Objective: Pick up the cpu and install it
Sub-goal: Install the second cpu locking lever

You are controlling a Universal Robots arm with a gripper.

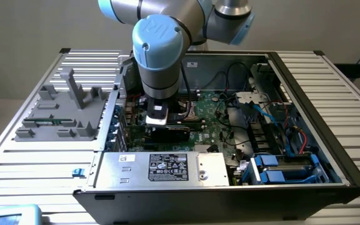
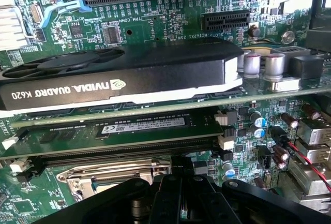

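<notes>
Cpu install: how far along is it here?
Reached: the gripper hangs shut inside the open computer case, right by the metal-framed socket, near the graphics card. In hand: nothing. Left: seating in the socket is unconfirmed.

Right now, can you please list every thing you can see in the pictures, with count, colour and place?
computer case: one, black, open on the slatted table
motherboard: one, green, inside the case
graphics card: one, black, standing in a slot on the motherboard
memory modules: two, green, one beside the graphics card, one on the grey fixture
socket frame: one, silver, near the tool
power supply box: one, silver with a black label, front of the case
fixture: one, grey, on the table at the exterior view's left
robot arm: one, grey and blue, reaching into the case
tool: one, black, shut, above the motherboard
</notes>
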